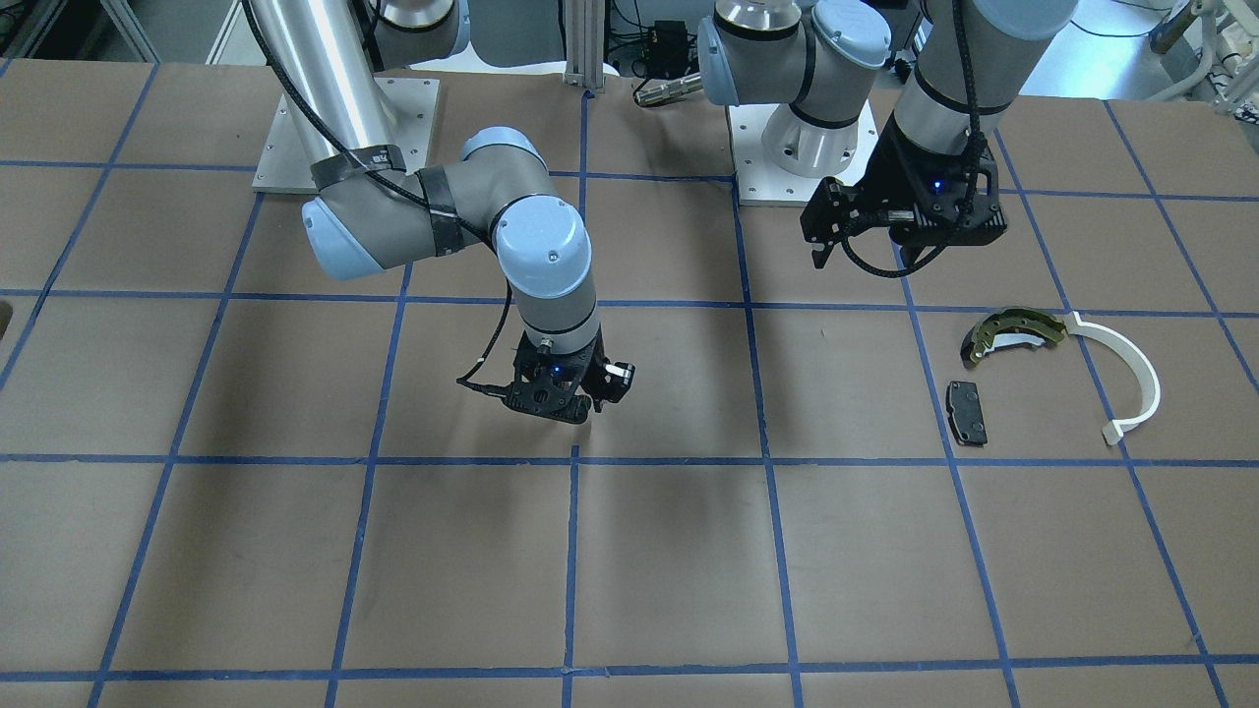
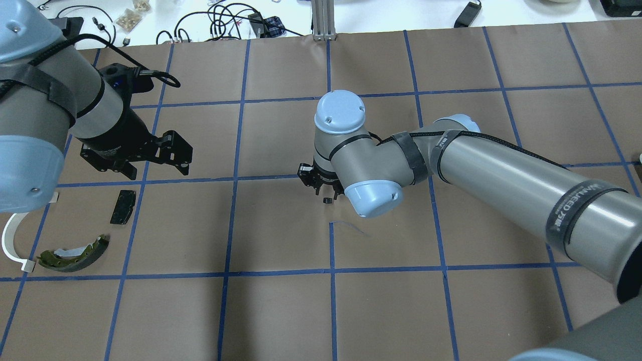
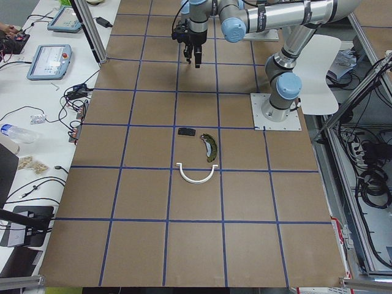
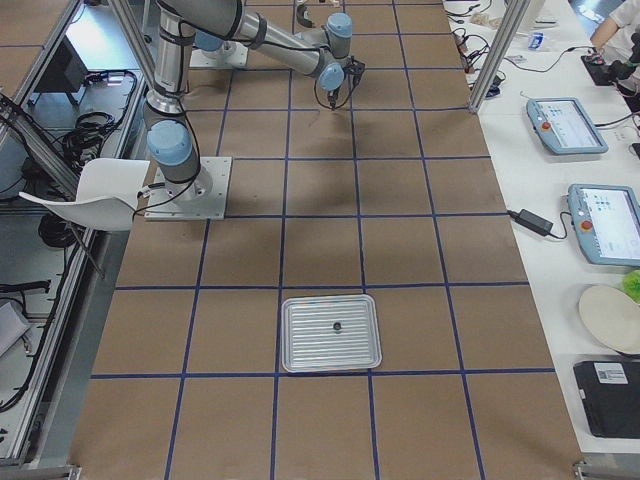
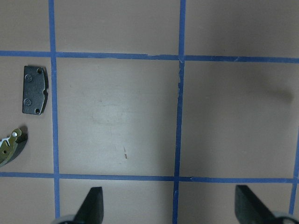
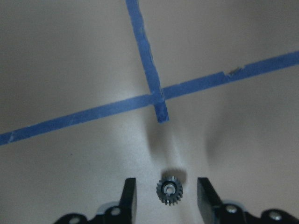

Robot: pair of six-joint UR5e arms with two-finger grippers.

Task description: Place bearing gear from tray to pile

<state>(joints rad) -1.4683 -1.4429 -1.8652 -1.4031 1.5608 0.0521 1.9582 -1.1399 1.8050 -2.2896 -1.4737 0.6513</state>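
The small dark bearing gear (image 6: 169, 190) sits between the fingers of my right gripper (image 6: 167, 185), touching neither; the gripper is open. The gear shows in the overhead view (image 2: 327, 200) on the brown paper just beside my right gripper (image 2: 321, 184), near the table's middle. The pile lies at the robot's left: an olive-yellow brake shoe (image 2: 75, 255), a white plastic arc (image 2: 10, 240) and a black pad (image 2: 123, 205). My left gripper (image 2: 175, 155) hovers open and empty beside the pile; its fingers (image 5: 93, 203) stand wide apart. The tray (image 4: 300, 340) lies far off on the robot's right.
A small dark part (image 4: 337, 326) lies in the tray. Blue tape lines grid the brown table. Both arm bases (image 1: 344, 128) stand at the robot's edge. Cables and tablets (image 3: 49, 61) lie on the side bench beyond the table.
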